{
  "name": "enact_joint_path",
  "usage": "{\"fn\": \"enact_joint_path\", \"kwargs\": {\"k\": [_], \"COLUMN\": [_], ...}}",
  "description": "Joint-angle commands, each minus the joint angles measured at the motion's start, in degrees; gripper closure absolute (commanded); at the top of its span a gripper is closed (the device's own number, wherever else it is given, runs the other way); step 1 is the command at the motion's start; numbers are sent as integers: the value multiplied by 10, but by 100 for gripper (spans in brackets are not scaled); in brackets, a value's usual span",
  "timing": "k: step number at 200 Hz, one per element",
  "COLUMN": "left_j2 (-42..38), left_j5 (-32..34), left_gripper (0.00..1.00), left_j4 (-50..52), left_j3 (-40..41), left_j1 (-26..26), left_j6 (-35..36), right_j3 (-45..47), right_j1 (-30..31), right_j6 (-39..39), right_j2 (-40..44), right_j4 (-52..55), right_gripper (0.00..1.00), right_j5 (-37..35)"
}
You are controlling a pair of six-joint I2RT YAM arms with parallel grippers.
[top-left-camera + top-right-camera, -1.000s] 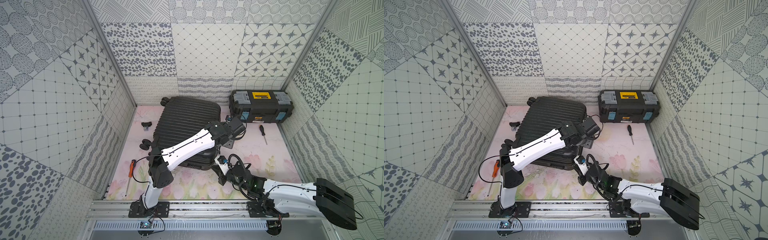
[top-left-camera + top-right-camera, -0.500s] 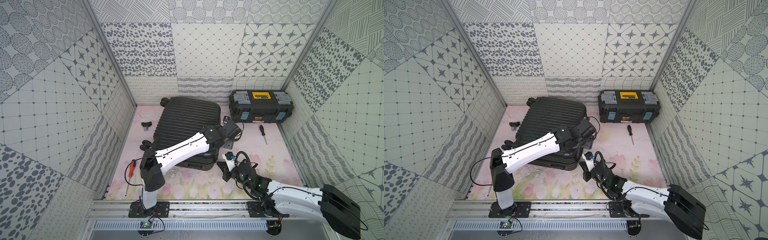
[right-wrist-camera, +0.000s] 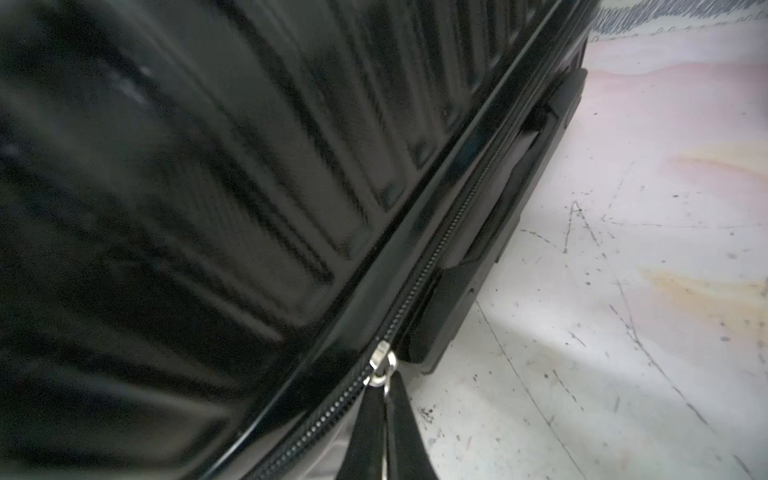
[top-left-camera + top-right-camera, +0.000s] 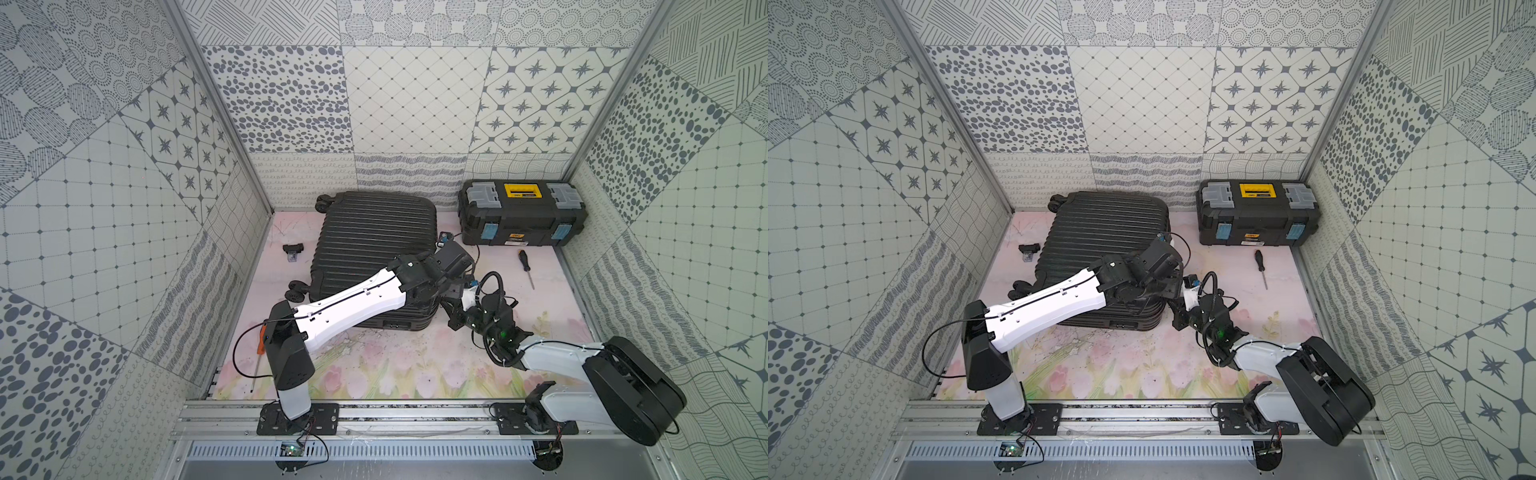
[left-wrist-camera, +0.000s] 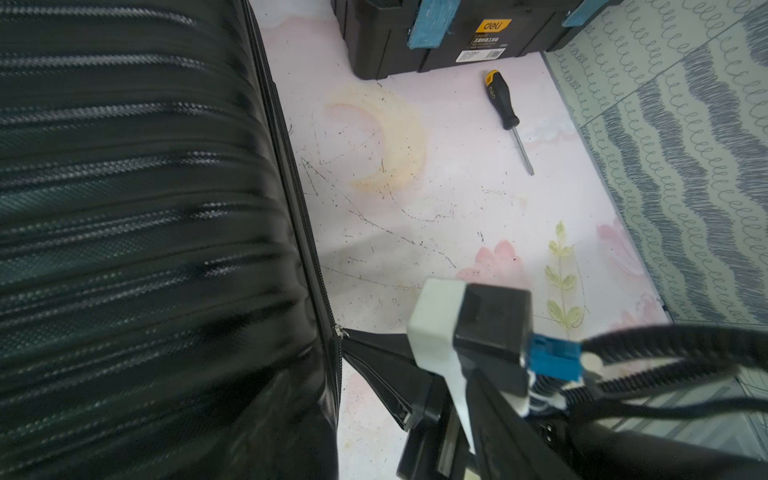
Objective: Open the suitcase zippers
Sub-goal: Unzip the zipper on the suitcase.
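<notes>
Right gripper (image 3: 385, 415) clenched on silver zipper pull (image 3: 380, 361), moved up-frame along ribbed glossy black hard-shell suitcase (image 4: 374, 237); left gripper (image 4: 449, 284) state indeterminate.

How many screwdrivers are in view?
2. A black-handled one lies in front of the toolbox. An orange-handled one lies by the left wall, partly behind the left arm. More may be hidden under the arms or the suitcase.

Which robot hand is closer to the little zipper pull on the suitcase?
Right. The right gripper is pinched shut on the zipper pull at the suitcase side seam. The left gripper hangs higher up, over the suitcase's edge, not touching the pull.
</notes>
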State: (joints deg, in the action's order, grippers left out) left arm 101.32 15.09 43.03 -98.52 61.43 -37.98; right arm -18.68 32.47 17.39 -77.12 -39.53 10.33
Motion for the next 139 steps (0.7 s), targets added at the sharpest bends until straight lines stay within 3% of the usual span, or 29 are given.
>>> {"fn": "enact_joint_path", "kwargs": {"k": [1,67,107,139], "left_j2": [-13,-46,-107,-166], "left_j5": [-7,-25,-33,-16], "left_gripper": [33,34,34,31], "left_j4": [199,196,217,271], "left_j3": [24,94,128,92], "left_j1": [-3,-2,13,19], "left_j6": [-15,-11,-2,3], "right_j3": [-23,9,35,55], "right_j1": [-24,13,121,222], "right_j6": [18,-4,-39,-45], "right_j2": [-14,3,69,110], "right_j4": [-89,-99,-53,-29], "right_gripper": [100,100,100,100], "right_j5": [-13,20,-20,-99]}}
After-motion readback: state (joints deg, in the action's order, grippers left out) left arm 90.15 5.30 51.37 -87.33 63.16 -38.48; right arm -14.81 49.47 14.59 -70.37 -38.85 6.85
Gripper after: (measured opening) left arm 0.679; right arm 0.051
